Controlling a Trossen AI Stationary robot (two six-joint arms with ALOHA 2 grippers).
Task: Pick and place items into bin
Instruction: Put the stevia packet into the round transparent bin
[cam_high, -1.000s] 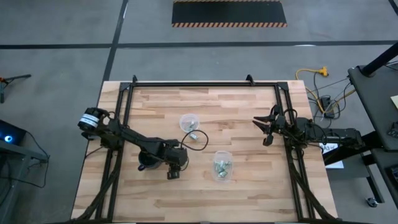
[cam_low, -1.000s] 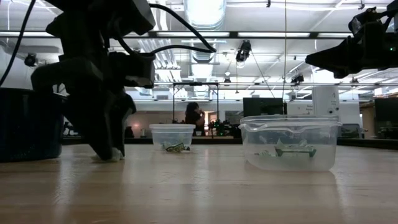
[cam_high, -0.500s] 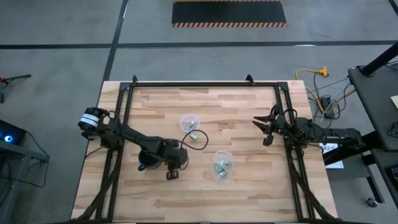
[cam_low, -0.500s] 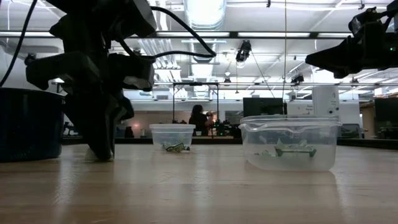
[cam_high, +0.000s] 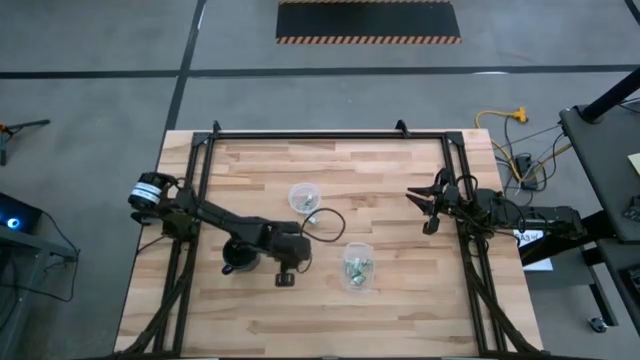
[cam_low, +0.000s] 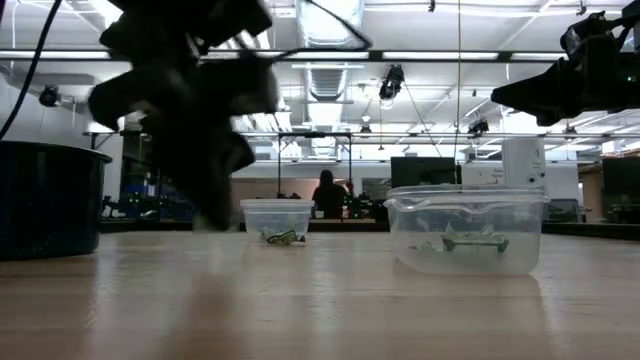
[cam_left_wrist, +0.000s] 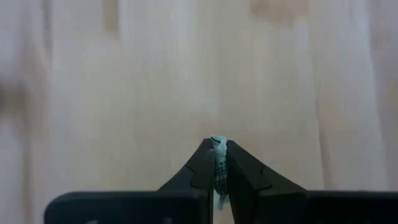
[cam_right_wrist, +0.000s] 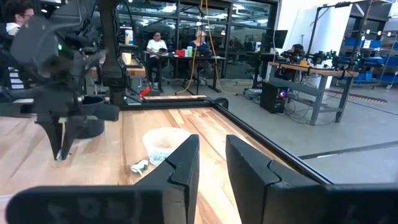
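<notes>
Left wrist view: left tool grips a pale item.

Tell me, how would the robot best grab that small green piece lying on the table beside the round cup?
Judging by its pose, the green piece lies flat on the wood just outside the round cup, so coming straight down and pinching across its narrow width looks best, on the side away from the cup.

Two robot arms work at one wooden table. Two clear plastic containers stand on it, a round cup and a squarer tub, alongside one black mug. One pale green piece sits pinched in the left gripper.
</notes>
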